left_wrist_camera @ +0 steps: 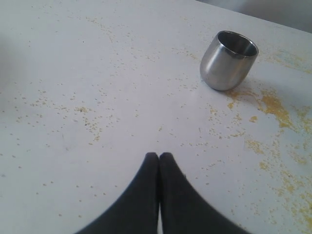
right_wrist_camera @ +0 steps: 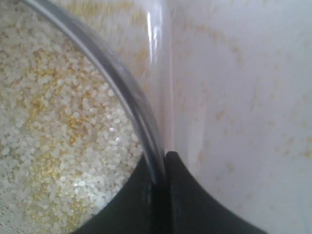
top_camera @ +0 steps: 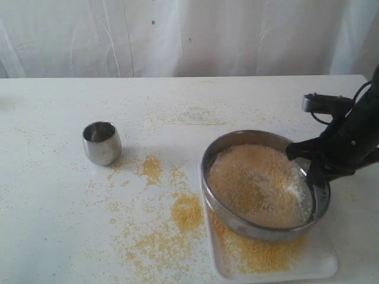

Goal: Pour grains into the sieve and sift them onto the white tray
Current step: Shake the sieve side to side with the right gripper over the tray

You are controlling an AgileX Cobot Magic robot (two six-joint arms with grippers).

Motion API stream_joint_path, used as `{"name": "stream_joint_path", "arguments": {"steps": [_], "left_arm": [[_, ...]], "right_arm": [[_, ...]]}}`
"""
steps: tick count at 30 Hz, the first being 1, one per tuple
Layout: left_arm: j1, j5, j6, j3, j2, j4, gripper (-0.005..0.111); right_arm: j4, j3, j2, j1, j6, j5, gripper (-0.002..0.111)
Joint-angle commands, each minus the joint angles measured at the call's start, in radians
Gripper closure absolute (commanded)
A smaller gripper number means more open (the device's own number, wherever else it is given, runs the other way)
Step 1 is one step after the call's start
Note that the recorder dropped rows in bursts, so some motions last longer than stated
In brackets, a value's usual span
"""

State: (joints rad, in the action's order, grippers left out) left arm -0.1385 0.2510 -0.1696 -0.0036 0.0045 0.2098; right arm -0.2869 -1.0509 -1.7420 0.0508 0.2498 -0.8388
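The sieve (top_camera: 237, 225) hangs tilted over the white tray (top_camera: 323, 263), its steel ring held at the right side. My right gripper (top_camera: 308, 168) is shut on the sieve's rim (right_wrist_camera: 122, 83), one finger inside, one outside. Whitish and golden grains (top_camera: 257, 186) fill the mesh; the right wrist view shows the same grains (right_wrist_camera: 53, 126) up close. Fine yellow meal (top_camera: 254, 251) lies on the tray under the sieve. My left gripper (left_wrist_camera: 159, 156) is shut on nothing, over bare table, and does not show in the exterior view.
A small shiny steel cup (top_camera: 102, 142) stands on the white table at the left, also seen from the left wrist as the cup (left_wrist_camera: 228, 60). Spilled yellow meal (top_camera: 186, 213) is scattered across the table between cup and tray. A white curtain hangs behind.
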Motion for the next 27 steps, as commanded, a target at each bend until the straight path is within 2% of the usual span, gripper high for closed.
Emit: {"name": "stream_joint_path", "arguments": {"steps": [1,2,4,5,6,7,8,10,11,14,17,18,20,21,23,24,27], "left_arm": [[0.000,0.004,-0.008,0.004,-0.005,0.002,0.107],[0.000,0.004,-0.008,0.004,-0.005,0.002,0.107],[0.000,0.004,-0.008,0.004,-0.005,0.002,0.107],[0.000,0.004,-0.008,0.004,-0.005,0.002,0.107],[0.000,0.004,-0.008,0.004,-0.005,0.002,0.107],[0.000,0.004,-0.008,0.004,-0.005,0.002,0.107],[0.000,0.004,-0.008,0.004,-0.005,0.002,0.107],[0.000,0.004,-0.008,0.004,-0.005,0.002,0.107],[0.000,0.004,-0.008,0.004,-0.005,0.002,0.107],[0.000,0.004,-0.008,0.004,-0.005,0.002,0.107],[0.000,0.004,-0.008,0.004,-0.005,0.002,0.107],[0.000,0.004,-0.008,0.004,-0.005,0.002,0.107],[0.000,0.004,-0.008,0.004,-0.005,0.002,0.107],[0.000,0.004,-0.008,0.004,-0.005,0.002,0.107],[0.000,0.004,-0.008,0.004,-0.005,0.002,0.107],[0.000,0.004,-0.008,0.004,-0.005,0.002,0.107],[0.000,0.004,-0.008,0.004,-0.005,0.002,0.107]], "right_arm": [[-0.011,0.017,0.005,-0.001,0.031,0.163,0.108],[-0.018,0.011,0.009,-0.001,-0.045,0.112,0.108],[-0.027,0.017,0.020,0.001,-0.072,-0.029,0.108],[-0.030,0.024,0.020,0.001,-0.070,-0.024,0.108],[-0.021,0.026,0.014,0.001,-0.066,0.125,0.108],[-0.015,0.026,0.009,0.001,-0.066,0.193,0.108],[-0.029,0.026,0.007,-0.001,-0.082,0.187,0.108],[-0.037,0.028,0.013,0.001,-0.080,-0.018,0.108],[-0.052,0.032,0.013,0.001,-0.074,-0.028,0.108],[-0.037,0.034,0.007,0.001,-0.046,0.215,0.108],[-0.046,0.036,0.019,-0.001,-0.101,0.018,0.108],[-0.052,0.038,0.017,-0.001,-0.101,0.019,0.108],[-0.039,0.040,0.006,-0.001,-0.096,0.168,0.108],[-0.032,0.040,0.005,-0.001,-0.103,0.166,0.108],[-0.035,0.038,0.018,-0.001,-0.124,-0.036,0.108],[-0.037,0.040,0.018,0.001,-0.124,-0.056,0.108],[-0.029,0.040,0.016,0.001,-0.113,0.088,0.108]]}}
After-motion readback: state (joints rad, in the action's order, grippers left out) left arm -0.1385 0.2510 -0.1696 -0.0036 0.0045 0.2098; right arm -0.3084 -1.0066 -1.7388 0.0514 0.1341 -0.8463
